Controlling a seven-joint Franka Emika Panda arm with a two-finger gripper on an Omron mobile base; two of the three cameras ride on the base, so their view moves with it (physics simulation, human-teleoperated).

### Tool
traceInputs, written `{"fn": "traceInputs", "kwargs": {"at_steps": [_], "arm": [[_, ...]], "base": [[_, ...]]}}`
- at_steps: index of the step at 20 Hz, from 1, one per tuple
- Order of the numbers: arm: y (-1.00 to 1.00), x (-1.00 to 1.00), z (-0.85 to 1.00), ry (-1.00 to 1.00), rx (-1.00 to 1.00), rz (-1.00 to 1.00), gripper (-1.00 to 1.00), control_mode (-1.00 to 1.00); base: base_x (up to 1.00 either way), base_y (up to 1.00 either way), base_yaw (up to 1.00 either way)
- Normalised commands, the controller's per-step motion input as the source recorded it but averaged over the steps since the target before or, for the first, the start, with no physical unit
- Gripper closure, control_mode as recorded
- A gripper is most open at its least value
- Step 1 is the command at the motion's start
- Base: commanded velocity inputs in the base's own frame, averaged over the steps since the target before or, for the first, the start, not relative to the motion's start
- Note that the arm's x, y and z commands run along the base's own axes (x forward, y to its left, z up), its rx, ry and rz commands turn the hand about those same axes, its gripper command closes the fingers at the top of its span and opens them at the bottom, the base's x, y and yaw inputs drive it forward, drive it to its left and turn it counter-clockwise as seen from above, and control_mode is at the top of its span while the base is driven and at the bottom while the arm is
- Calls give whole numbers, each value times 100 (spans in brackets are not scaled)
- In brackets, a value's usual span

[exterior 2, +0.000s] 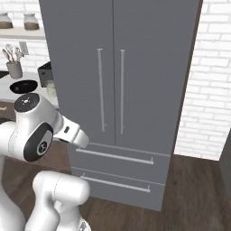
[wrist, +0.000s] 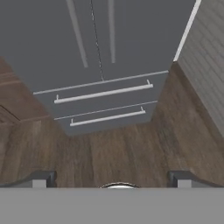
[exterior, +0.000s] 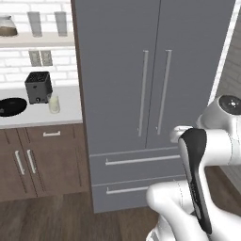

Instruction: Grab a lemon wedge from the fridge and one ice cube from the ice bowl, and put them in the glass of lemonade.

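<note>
We find the fridge (exterior: 150, 94) directly ahead of the arm, both doors closed, their two long silver bar handles (exterior: 154, 92) side by side at the centre seam, and both drawers (exterior: 136, 176) below them shut. From the hand view, the fingers (wrist: 112, 178) stand released and spread wide, one tip near each lower corner, with nothing between them; they point down at the wooden floor (wrist: 118, 148) in front of the fridge's drawers. We see the fingers well apart from the fridge and touching nothing. To the left of the fridge, the bench (exterior: 70, 110) carries the ice bowl (exterior: 12, 106) near its left end, a dark toaster (exterior: 38, 87) behind and just right of the bowl, and the glass of lemonade (exterior: 54, 104) just beside the toaster toward the fridge. We cannot make out any ice cube inside the bowl at this size. With the doors closed, the fridge's interior is hidden from us, the lemon wedge with it. A shelf (exterior: 37, 40) above the bench holds a coffee pot (exterior: 7, 26) and two tall clear glasses (exterior: 47, 23). In the right base view we note a grey utensil holder (exterior 2: 14, 68) behind the bowl and two jars (exterior 2: 18, 21) on the shelf.
</note>
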Motion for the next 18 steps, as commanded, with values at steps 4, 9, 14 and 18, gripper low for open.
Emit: {"fn": "traceInputs", "kwargs": {"at_steps": [4, 9, 14, 18], "arm": [[34, -6, 43, -11, 0, 0, -100, -100], [72, 45, 59, -14, -9, 0, -100, -100], [15, 88, 46, -12, -4, 3, -100, -100], [-6, 100, 12, -2, 0, 1, -100, -100]], "base": [[0, 0, 0], [0, 0, 0], [0, 0, 0], [0, 0, 0]]}}
